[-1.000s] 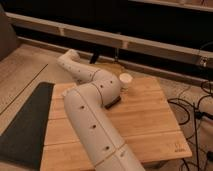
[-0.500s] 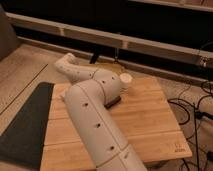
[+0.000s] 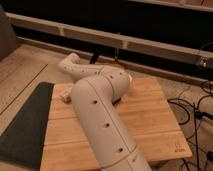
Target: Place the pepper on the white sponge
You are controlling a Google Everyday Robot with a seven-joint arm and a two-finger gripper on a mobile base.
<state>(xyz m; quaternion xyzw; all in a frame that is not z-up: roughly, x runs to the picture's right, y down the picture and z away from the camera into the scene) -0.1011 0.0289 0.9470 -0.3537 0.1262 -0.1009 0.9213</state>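
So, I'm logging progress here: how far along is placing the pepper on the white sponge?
Done: nothing that shows; no pepper sits on the small pale block, likely the white sponge, at the left edge of the wooden board. In hand: the arm reaches over the board, hiding the pincer and any pepper. Left: setting the pepper on the sponge.

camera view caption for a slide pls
White robot arm folded over a wooden board, white sponge at the board's edge beside a dark mat, gripper hidden behind the arm.
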